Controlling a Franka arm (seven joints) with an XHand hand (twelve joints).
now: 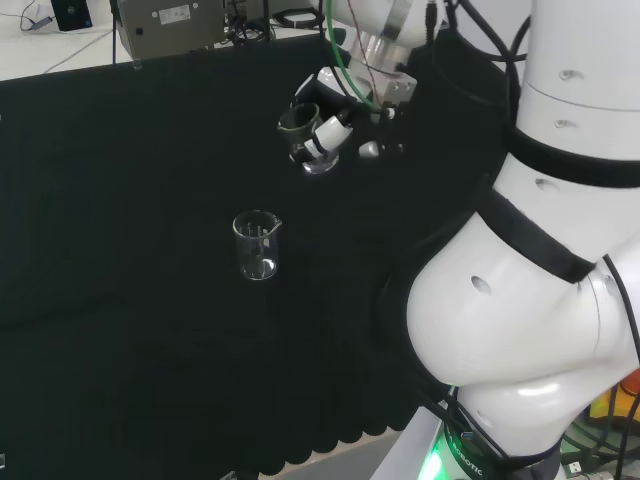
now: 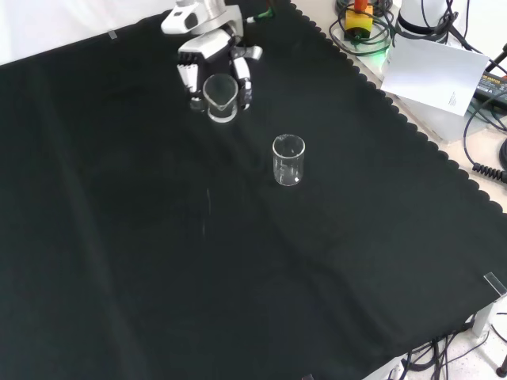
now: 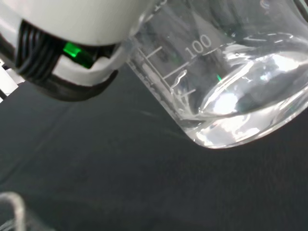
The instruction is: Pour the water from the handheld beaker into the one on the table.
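Now carrying water toward the pour.
My hand (image 2: pixel 212 59) grips the tilted beaker (image 2: pixel 220 97); the empty beaker (image 2: pixel 288 160) stands nearer the front camera, well apart.

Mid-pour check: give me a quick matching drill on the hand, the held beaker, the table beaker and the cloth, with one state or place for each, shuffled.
Things:
1. hand
2. held beaker
3. table beaker
4. black cloth

States:
A. stands upright on the cloth, apart from the hand
B. covers the bench
C. tilted in the air, water pooled at its base in the wrist view
D. fingers curled round glass

Pairs: 1-D, 2-C, 3-A, 4-B
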